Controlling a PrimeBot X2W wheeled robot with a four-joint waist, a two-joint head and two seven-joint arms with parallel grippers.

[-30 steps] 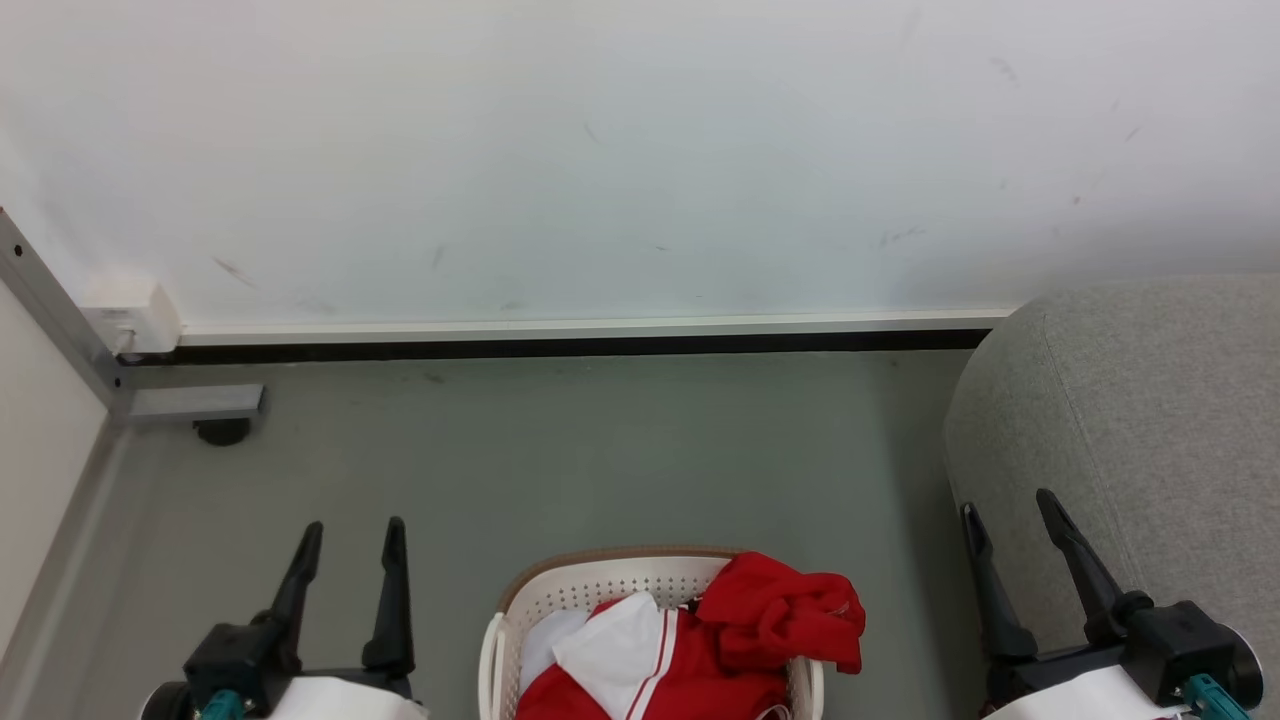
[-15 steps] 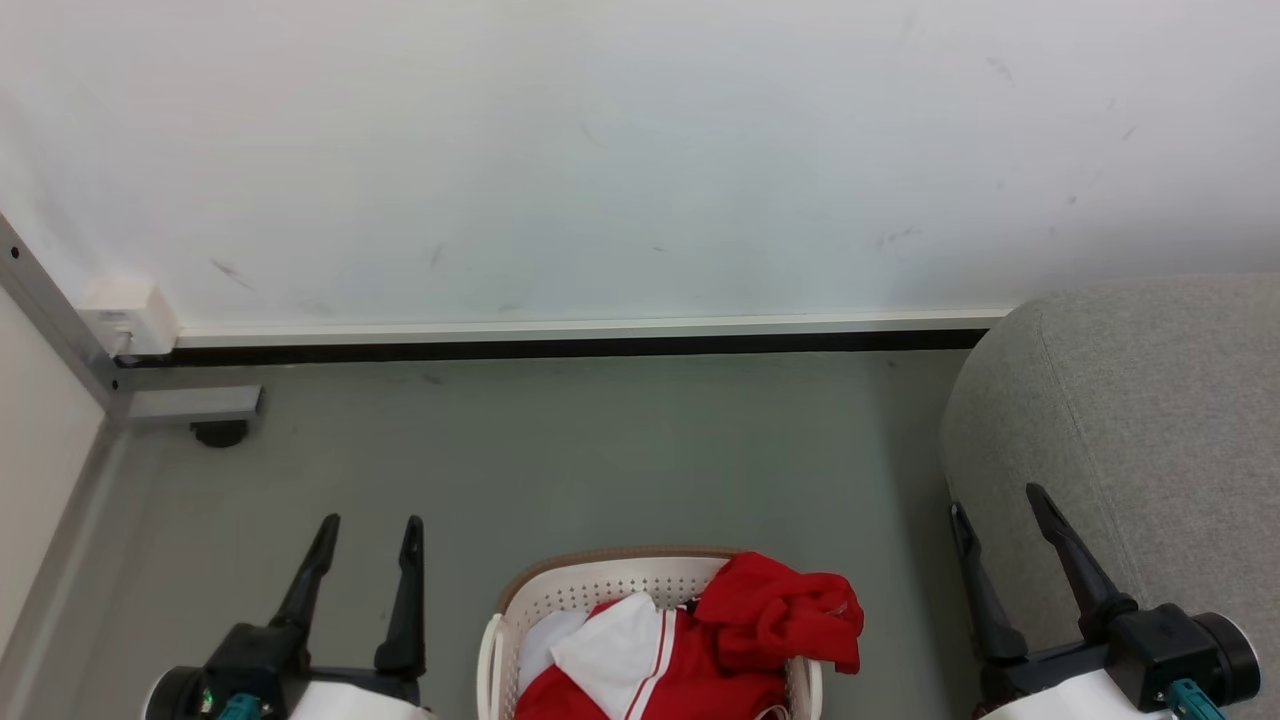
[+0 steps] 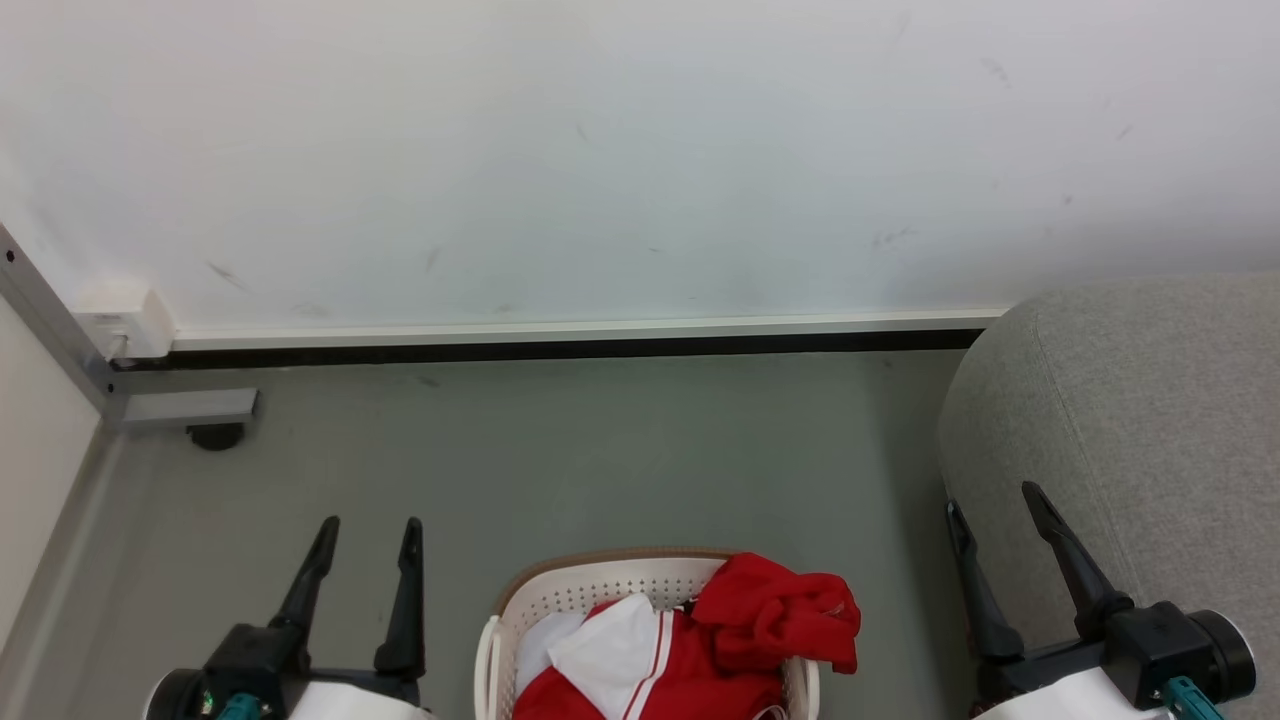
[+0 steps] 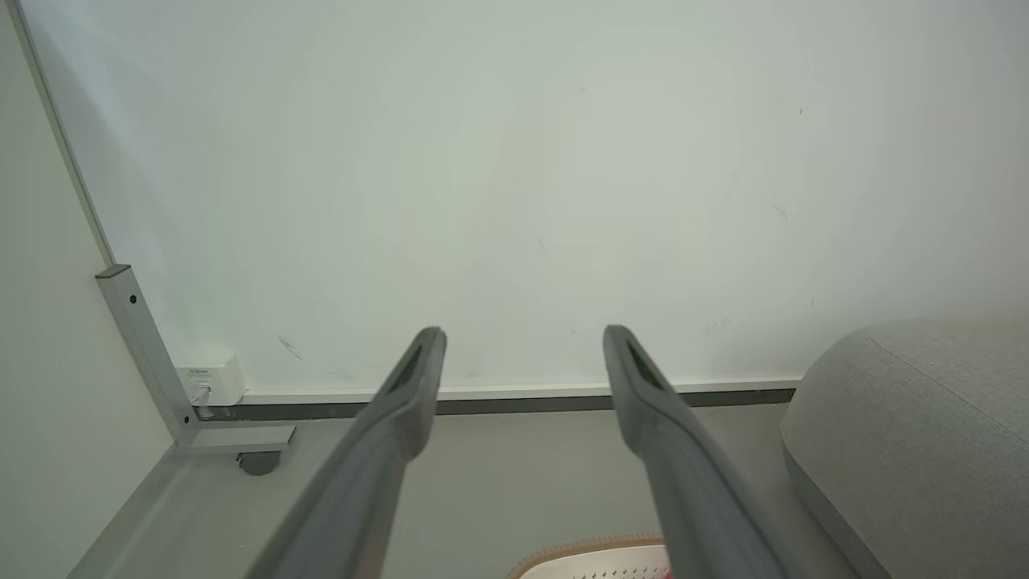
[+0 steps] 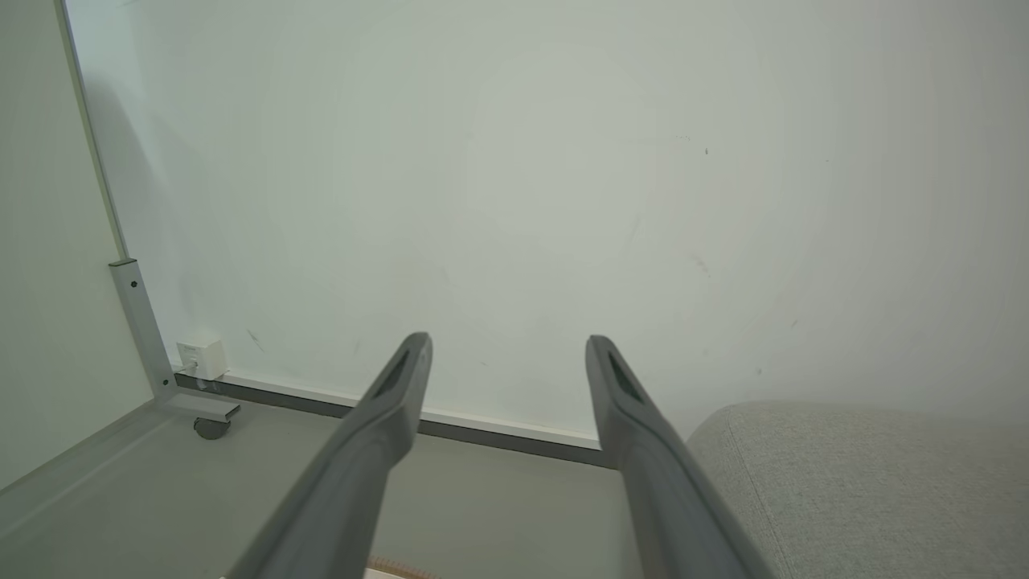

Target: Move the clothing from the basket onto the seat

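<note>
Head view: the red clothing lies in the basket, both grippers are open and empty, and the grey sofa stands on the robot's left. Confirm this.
Not quite. The grey sofa stands on the robot's right, beside the right gripper, as the head view shows. The rest holds: the red clothing lies in the basket, and the left gripper and right gripper are both open and empty.

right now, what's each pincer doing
left pincer: open, holding nothing
right pincer: open, holding nothing
</note>
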